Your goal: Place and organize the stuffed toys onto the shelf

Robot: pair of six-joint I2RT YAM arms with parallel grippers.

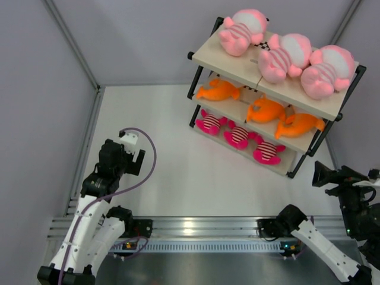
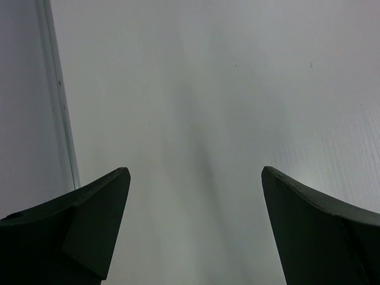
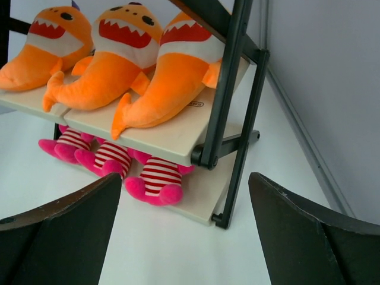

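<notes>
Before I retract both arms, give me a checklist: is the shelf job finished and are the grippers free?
1. Three pink plushes on the shelf top board: ok.
2. Three orange fish on middle board: ok.
3. Three magenta toys on bottom board: ok.
4. No toy lying on the table, top view: ok.
5. Open, empty left gripper: ok.
6. Open, empty right gripper: ok.

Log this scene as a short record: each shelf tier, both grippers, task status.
shelf: three tiers, upright
top tier: three pink striped animals
middle tier: three orange fish
bottom tier: three magenta toys, red-white stripes
left gripper: open, empty
right gripper: open, empty, facing the shelf
status: all nine toys shelved
</notes>
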